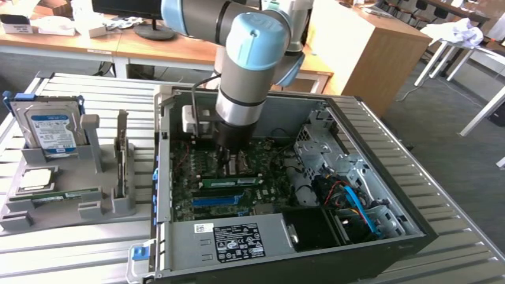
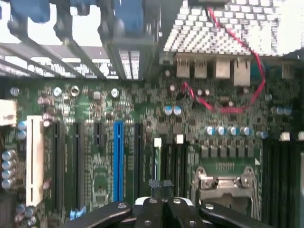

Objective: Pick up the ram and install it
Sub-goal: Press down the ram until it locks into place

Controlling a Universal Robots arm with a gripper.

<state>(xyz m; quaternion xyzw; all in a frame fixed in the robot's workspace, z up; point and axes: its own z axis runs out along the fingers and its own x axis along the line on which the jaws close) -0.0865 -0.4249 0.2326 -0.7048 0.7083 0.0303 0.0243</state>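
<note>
The ram (image 1: pixel 229 181) is a narrow green stick with a white sticker, standing on edge in a slot of the motherboard (image 1: pixel 188 168) inside the open computer case. My gripper (image 1: pixel 228 167) reaches down into the case directly over the ram's top edge. In the wrist view the ram (image 2: pixel 156 164) appears edge-on, running away from my gripper (image 2: pixel 161 184) with a white slot clip at its far end. The black fingertips (image 2: pixel 155 184) are shut together just above the stick. I cannot tell whether they touch it.
A grey holder (image 1: pixel 118 207) at the exterior view's left carries a silver hard drive (image 1: pixel 51 127), a dark card on edge (image 1: pixel 120 154) and another green stick (image 1: pixel 67 195). Case walls (image 1: pixel 387 171), a power supply (image 1: pixel 236 239) and a drive cage (image 1: pixel 316 148) ring the motherboard.
</note>
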